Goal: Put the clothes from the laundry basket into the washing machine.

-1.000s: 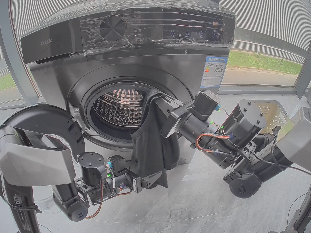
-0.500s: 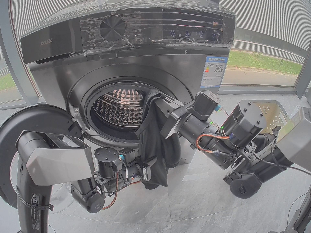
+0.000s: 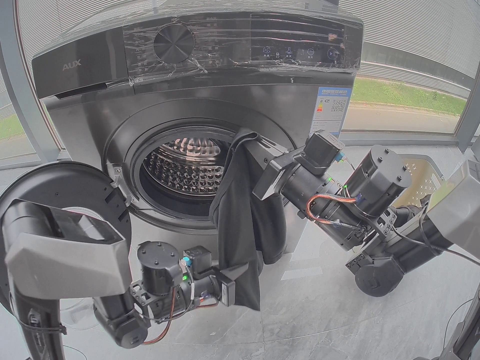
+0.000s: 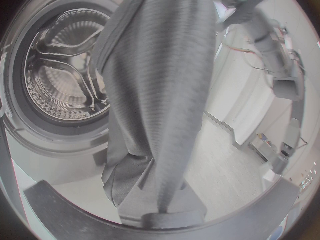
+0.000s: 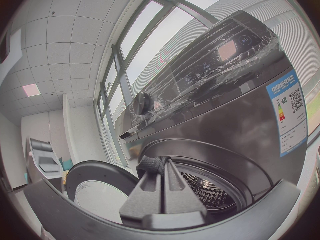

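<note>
A dark garment (image 3: 245, 216) hangs in front of the right side of the washing machine's open drum (image 3: 182, 173). My right gripper (image 3: 252, 138) is shut on its top edge, just at the drum's right rim; the right wrist view shows the bunched cloth (image 5: 151, 164) at the tips of that gripper (image 5: 163, 174). My left gripper (image 3: 239, 276) sits low by the floor at the garment's lower hem. In the left wrist view the cloth (image 4: 160, 84) runs down between the closed fingers of the left gripper (image 4: 163, 207). The laundry basket (image 3: 425, 176) stands behind my right arm.
The machine's round door (image 3: 65, 186) is swung open to the left, close to my left arm. The shiny drum (image 4: 63, 80) looks bare inside. Grey tiled floor (image 3: 310, 301) lies open between the arms. Windows run behind the machine.
My right gripper has lifted the garment's top slightly up and to the right. My left arm has shifted its elbow about, and its gripper has stayed at the lower hem.
</note>
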You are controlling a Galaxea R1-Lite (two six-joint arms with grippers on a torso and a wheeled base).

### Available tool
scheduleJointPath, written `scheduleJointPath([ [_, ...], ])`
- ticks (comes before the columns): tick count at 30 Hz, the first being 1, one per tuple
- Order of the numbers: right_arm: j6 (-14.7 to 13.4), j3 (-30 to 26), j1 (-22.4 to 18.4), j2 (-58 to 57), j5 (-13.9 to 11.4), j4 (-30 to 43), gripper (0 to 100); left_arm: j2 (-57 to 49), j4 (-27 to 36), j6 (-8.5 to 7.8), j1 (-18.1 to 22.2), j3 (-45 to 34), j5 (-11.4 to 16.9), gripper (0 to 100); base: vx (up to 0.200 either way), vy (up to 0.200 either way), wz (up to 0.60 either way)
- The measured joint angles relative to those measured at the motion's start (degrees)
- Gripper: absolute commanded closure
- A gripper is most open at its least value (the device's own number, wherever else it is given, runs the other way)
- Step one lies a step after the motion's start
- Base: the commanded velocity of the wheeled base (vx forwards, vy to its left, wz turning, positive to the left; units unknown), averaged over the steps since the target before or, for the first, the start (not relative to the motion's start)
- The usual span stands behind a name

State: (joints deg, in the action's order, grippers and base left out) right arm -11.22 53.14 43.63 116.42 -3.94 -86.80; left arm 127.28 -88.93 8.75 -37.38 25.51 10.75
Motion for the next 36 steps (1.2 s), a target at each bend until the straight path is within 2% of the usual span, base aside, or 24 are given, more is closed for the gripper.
scheduleJointPath([
  [3,-0.74,0.74,-1.24,0.56,0.0,0.06,100,-5.81,-0.05,-0.35,-3.05,-6.21,1.28,100,0.0,0.0,0.0],
  [8,-1.94,0.72,-3.17,2.22,0.33,-0.4,100,-16.12,-0.05,-0.24,-5.97,-13.18,2.41,100,0.0,0.0,0.0],
  [16,-2.74,-3.36,-4.63,5.77,0.52,-1.56,100,-30.49,-0.02,3.29,-7.13,-17.83,2.79,100,0.0,0.0,0.0],
  [17,-2.72,-4.13,-4.68,6.13,0.5,-1.63,0,-31.61,-0.05,3.43,-6.85,-17.91,2.79,100,0.0,0.0,0.0],
  [25,-2.08,-8.19,-4.36,6.86,0.6,-1.88,0,-35.22,0.02,3.54,-4.21,-16.7,2.55,100,0.0,0.0,0.0],
  [33,2.77,-18.66,-4.22,3.73,0.88,-1.88,0,-35.89,0.13,3.56,-2.41,-16.04,1.15,100,0.0,0.0,0.0],
  [36,4.02,-23.52,-4.39,2.13,1.73,-1.83,0,-35.78,0.24,3.58,-1.93,-15.7,-1.12,100,0.0,0.0,0.0],
])
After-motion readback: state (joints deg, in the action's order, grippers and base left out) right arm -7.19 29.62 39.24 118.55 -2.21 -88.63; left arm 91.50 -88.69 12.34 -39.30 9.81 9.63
